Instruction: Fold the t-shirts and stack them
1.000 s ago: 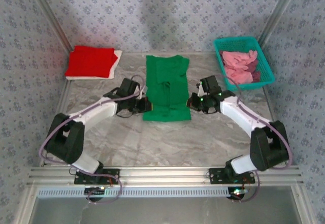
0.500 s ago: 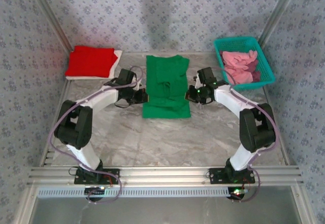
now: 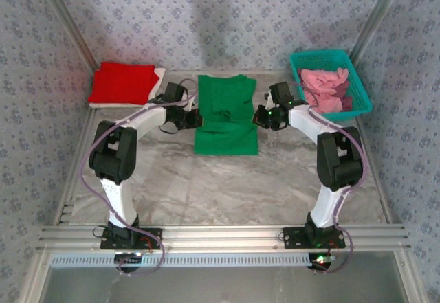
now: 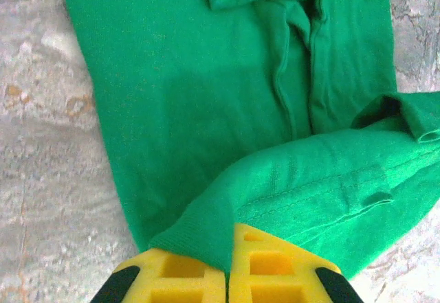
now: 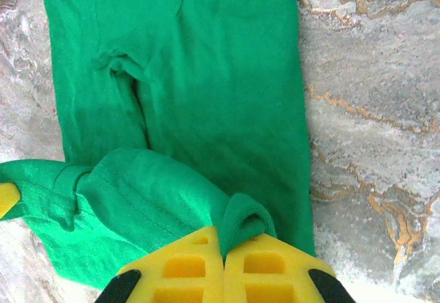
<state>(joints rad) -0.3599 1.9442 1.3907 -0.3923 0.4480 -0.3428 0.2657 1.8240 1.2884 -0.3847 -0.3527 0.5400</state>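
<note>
On veined marble [image 3: 206,186], soft green t-shirt [image 3: 223,110]

Closed yellow fingers [image 5: 180,270] of the right gripper [image 5: 224,242] pinch a raised fold of the green shirt [image 5: 213,76]. The shirt lies on a marble table [image 5: 368,110].

The spread t-shirt [image 3: 225,114] lies centred near the worktop's [image 3: 206,179] far edge, between the left end effector [image 3: 194,119] and right end effector [image 3: 259,119]. Folded t-shirts [image 3: 124,83] sit in the far left corner. A basket [image 3: 362,97] holding crumpled t-shirts [image 3: 323,86] sits far right.
</note>
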